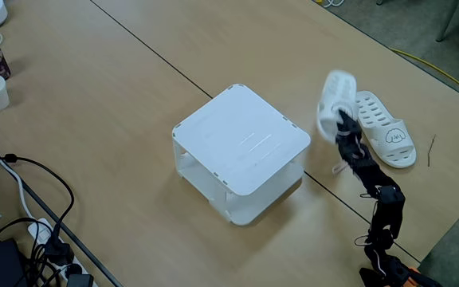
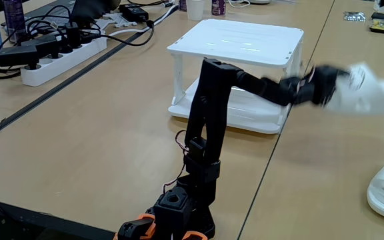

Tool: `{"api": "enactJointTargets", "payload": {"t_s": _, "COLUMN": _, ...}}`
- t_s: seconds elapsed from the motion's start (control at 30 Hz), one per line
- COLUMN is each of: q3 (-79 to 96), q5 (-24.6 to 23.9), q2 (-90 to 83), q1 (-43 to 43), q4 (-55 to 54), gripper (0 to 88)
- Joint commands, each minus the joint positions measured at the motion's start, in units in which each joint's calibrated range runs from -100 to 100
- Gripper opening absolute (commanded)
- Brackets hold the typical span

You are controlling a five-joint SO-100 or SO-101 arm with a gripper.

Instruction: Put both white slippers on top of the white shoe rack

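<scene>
One slipper aloft, rack lying to its left

Going left to right in a fixed view, the white shoe rack (image 1: 241, 149) is standing mid-counter (image 1: 94, 104) with its flat top bare. Just right of it the pincer (image 1: 343, 118) is holding one white slipper (image 1: 335, 102) clear of the counter, apparently clamped on it, though motion blur is hiding how far the jaws are parted. Furthest right, the second slipper (image 1: 386, 129) is lying sole-down on the counter, just beside the raised one.

The held slipper is pointing its long axis up and away from the arm. The rack top is sitting left of the pincer here, so the carry is probably calling for a leftward swing. In another fixed view the blurred slipper (image 2: 369, 93) is hanging right of the rack (image 2: 242, 43).
</scene>
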Motion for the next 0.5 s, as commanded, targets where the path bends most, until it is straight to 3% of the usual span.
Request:
{"api": "enactJointTargets", "payload": {"t_s": 0.0, "q3": -23.24, "q5": 0.42, "q2": -9.28, "q1": -0.20, "q4": 13.78, "gripper": 0.7}}
{"api": "enactJointTargets", "payload": {"t_s": 0.23, "q3": -42.55, "q5": 0.42, "q2": -9.36, "q1": -9.41, "q4": 25.95, "gripper": 0.7}}
{"api": "enactJointTargets", "payload": {"t_s": 0.47, "q3": -48.59, "q5": 0.42, "q2": -9.36, "q1": -25.69, "q4": 29.92, "gripper": 0.7}}
